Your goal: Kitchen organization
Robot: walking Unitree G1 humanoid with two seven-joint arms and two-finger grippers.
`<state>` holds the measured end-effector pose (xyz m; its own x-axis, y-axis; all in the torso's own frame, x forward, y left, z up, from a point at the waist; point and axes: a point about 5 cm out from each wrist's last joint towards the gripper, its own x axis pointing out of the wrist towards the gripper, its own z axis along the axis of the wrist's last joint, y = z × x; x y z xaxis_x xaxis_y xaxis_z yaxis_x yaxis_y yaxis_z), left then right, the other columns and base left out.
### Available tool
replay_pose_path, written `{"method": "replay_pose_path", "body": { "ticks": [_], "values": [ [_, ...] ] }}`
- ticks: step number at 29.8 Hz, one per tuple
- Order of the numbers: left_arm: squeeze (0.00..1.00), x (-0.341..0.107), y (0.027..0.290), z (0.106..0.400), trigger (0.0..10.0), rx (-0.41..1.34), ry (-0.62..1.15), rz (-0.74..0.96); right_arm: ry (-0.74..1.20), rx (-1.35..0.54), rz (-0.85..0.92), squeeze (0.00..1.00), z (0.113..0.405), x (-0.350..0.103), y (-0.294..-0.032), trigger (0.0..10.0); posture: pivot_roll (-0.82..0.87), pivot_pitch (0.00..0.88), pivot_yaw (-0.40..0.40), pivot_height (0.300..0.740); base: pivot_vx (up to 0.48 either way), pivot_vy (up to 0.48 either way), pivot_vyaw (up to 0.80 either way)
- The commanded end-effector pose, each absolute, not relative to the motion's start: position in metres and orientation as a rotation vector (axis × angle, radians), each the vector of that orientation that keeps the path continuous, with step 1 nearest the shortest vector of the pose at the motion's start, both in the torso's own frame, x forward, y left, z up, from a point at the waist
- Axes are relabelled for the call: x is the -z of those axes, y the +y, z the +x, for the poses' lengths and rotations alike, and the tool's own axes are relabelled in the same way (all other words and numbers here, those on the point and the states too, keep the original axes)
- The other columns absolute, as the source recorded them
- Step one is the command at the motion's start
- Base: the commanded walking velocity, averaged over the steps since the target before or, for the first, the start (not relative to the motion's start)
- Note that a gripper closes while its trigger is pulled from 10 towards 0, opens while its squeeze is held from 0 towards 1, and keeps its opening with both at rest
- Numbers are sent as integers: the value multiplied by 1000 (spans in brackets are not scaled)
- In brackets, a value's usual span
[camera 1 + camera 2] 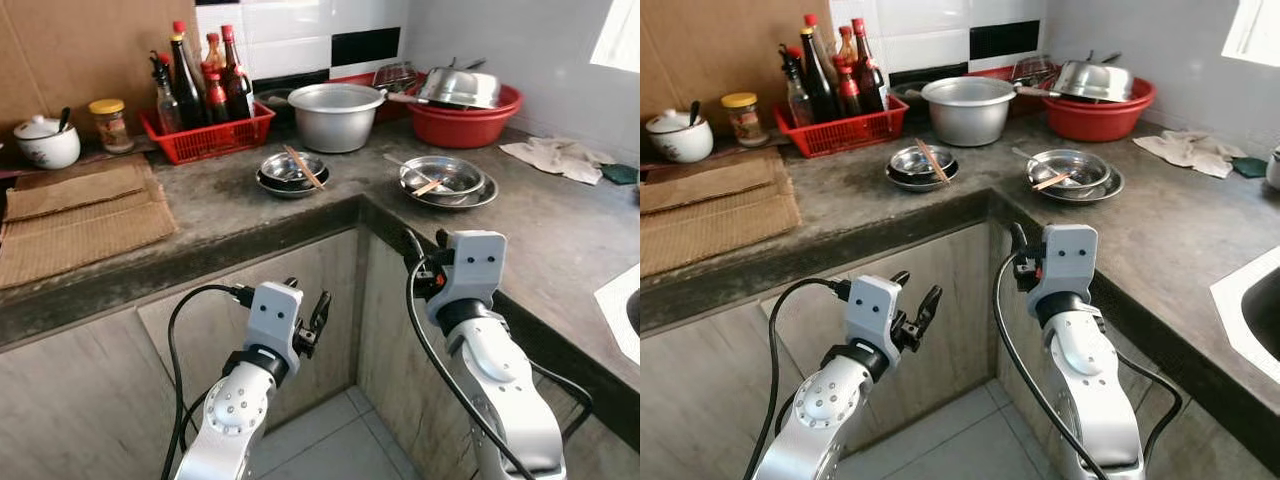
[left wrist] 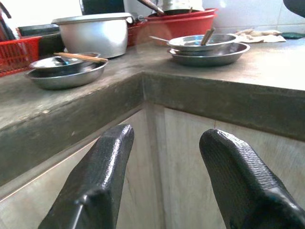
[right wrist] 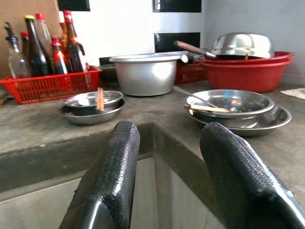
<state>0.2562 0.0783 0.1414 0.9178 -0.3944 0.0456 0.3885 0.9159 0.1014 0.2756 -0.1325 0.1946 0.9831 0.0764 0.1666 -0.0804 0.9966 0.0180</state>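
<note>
The grey stone L-shaped tabletop is carrying many kitchen things. Near its inner corner, a stack of shallow steel bowls with wooden chopsticks across it is sitting, and just to the right another stack of steel plates with a spoon and a stick inside is lying. Behind them a big aluminium pot is standing, and beside it a red plastic basin holding an upturned steel bowl. On the left, a red plastic basket full of dark sauce bottles is standing against the wall, with a yellow-lidded glass jar and a white ceramic pot with a lid further left. Brown woven mats are lying on the left part, and a crumpled pale cloth on the right part.

The left hand is hovering just off the tabletop edge, in front of the cabinet door, with its fingers spread apart and holding nothing. The right hand is also raised above tabletop height near the corner, released, its fingers apart and empty.
</note>
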Motion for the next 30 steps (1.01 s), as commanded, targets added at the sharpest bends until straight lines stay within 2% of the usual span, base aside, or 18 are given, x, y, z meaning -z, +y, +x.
{"method": "replay_pose_path", "body": {
  "ticks": [1,5,12,19,30],
  "values": [
    [0,-143,79,256,10000,402,-67,100,-181,-84,18,0,274,-197,-130,10000,5,0,-8,740,289,0,0],
    [0,-143,79,256,10000,406,-66,101,-181,-70,14,0,274,-197,-131,10000,5,0,-7,740,304,0,0],
    [0,-144,79,256,10000,407,-67,98,-196,51,-12,0,272,-196,-147,10000,4,1,-1,740,309,0,0],
    [0,-144,79,257,10000,401,-74,96,-190,71,-22,0,272,-195,-150,10000,4,1,-1,740,304,0,0],
    [0,-143,79,256,10000,403,-62,78,-225,128,-28,0,272,-200,-156,10000,8,4,-5,740,0,0,-41]
  ]
}}
